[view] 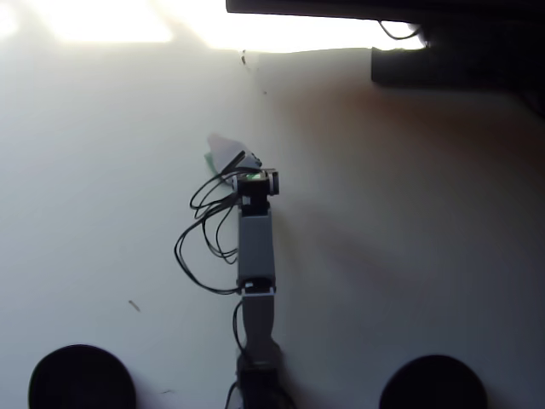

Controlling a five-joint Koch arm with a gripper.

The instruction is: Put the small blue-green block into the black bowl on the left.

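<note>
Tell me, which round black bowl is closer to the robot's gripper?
The round matte black bowl at bottom left looks slightly closer: the gripper sits left of centre, farther from the bottom-right black bowl.

A single view is given, taken from a fixed camera high above and aimed straight down at the white table point(409, 221). The arm point(255, 256) is seen from afar, entering at the bottom edge and reaching upward; two black bowls point(81, 377) are cut off beside its base.

Two black bowls: one point(81, 377) at seven o'clock, the other point(433, 383) at five o'clock. One arm point(255, 256) rises from six o'clock toward centre.
</note>
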